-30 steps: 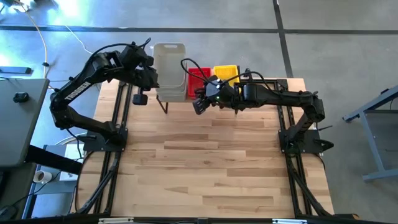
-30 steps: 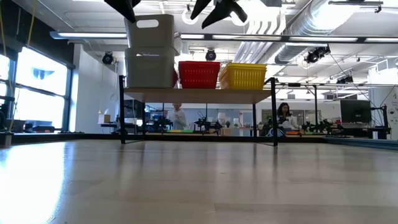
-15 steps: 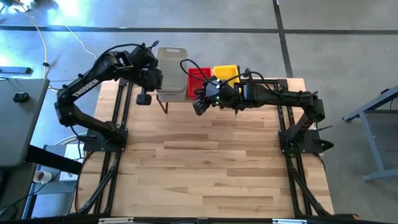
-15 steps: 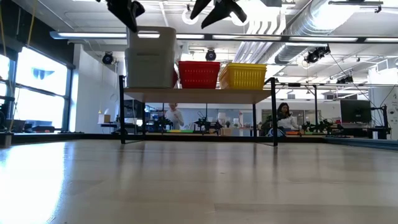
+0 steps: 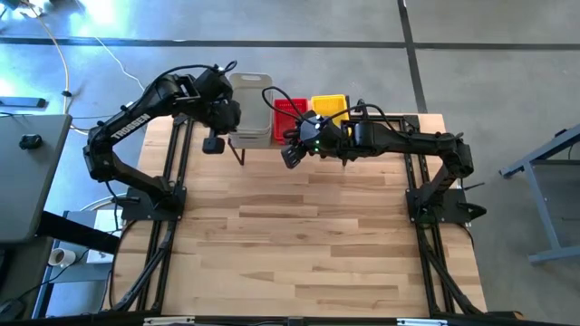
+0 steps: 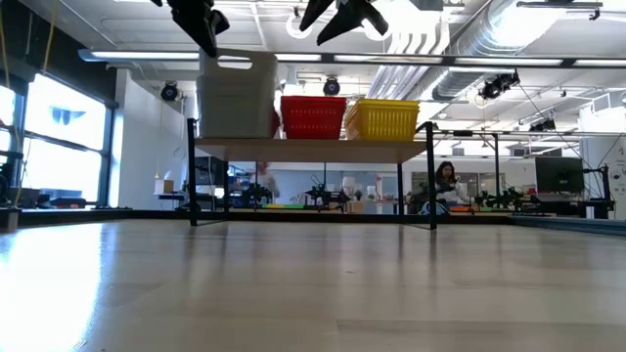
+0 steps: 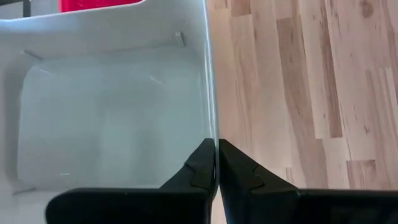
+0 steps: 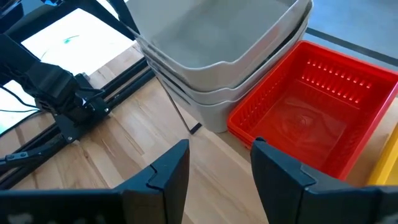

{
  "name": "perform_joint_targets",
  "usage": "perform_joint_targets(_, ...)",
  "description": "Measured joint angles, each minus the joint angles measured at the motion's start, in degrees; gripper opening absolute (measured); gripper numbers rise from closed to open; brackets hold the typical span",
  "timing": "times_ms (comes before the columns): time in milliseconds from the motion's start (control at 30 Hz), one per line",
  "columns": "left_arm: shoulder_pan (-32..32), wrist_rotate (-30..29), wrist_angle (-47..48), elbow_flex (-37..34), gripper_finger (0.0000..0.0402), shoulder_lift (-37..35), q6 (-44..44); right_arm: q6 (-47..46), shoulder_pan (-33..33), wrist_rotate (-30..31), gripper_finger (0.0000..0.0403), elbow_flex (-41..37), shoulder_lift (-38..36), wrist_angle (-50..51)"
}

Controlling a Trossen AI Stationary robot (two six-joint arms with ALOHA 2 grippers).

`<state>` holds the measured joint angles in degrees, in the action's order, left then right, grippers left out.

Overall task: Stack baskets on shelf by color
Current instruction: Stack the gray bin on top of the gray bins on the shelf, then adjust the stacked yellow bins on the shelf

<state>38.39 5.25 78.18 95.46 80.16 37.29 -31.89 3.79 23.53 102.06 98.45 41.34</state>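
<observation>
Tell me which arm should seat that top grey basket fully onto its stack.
Left. The left gripper is shut on the top grey basket's wall, above the stack. The right gripper hangs open beside the red basket.

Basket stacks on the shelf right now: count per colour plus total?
grey stack: 1
red stack: 1
yellow stack: 1
Total: 3, all on the shelf. Nested baskets per stack unclear.
Left end effector pinches the grey stack's wall; right end effector hovers open nearby.
</observation>
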Motion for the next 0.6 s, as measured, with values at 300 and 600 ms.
perform_joint_targets(300,0.0,-0.9,-1.4,0.0,0.0057,0.0,-1.1,0.0,0.0,0.0,0.0154,0.0,0.0,0.0)
perform_joint_targets(600,0.0,-4.1,-1.9,0.0,0.0114,-0.2,-3.3,-0.1,0.4,0.5,0.0154,0.0,0.0,0.0)
